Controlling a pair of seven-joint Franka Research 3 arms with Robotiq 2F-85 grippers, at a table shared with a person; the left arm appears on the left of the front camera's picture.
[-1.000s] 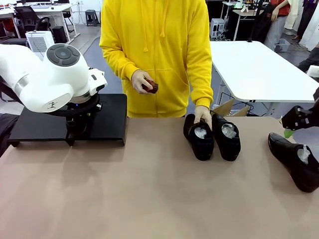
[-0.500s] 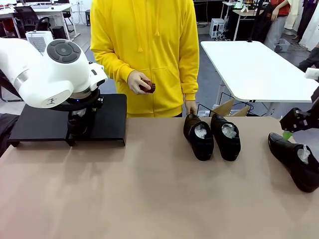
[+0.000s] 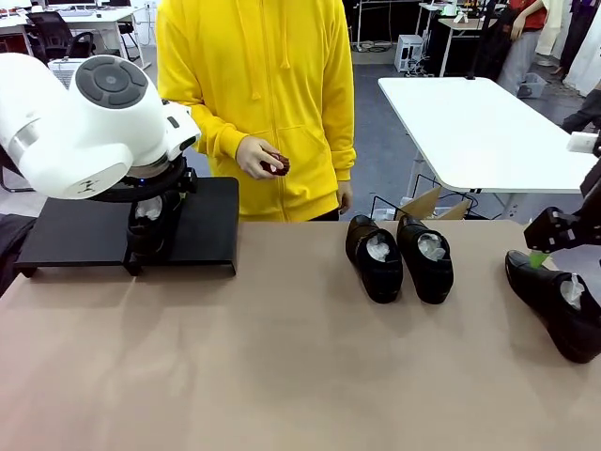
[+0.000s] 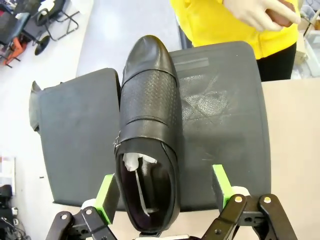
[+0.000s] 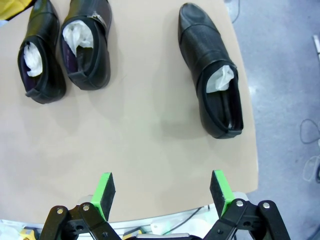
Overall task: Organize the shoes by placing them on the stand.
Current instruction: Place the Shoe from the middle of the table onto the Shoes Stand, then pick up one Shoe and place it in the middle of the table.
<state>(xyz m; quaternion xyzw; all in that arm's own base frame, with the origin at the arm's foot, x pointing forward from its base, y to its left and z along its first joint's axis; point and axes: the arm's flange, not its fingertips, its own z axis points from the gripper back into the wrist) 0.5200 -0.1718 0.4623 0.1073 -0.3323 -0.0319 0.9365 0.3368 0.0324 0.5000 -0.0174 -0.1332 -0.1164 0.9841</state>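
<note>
The left gripper (image 4: 163, 177) is hanging over the stand (image 4: 220, 110), jaws spread either side of a shoe (image 4: 150, 105) sitting on it. The right gripper (image 5: 162, 179), jaws spread, is hovering above the table (image 5: 150, 150) near another shoe (image 5: 212, 75).

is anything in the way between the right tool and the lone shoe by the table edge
Nothing visible: bare tabletop lies between the open right tool and the lone shoe; the other two shoes sit off to one side.
</note>
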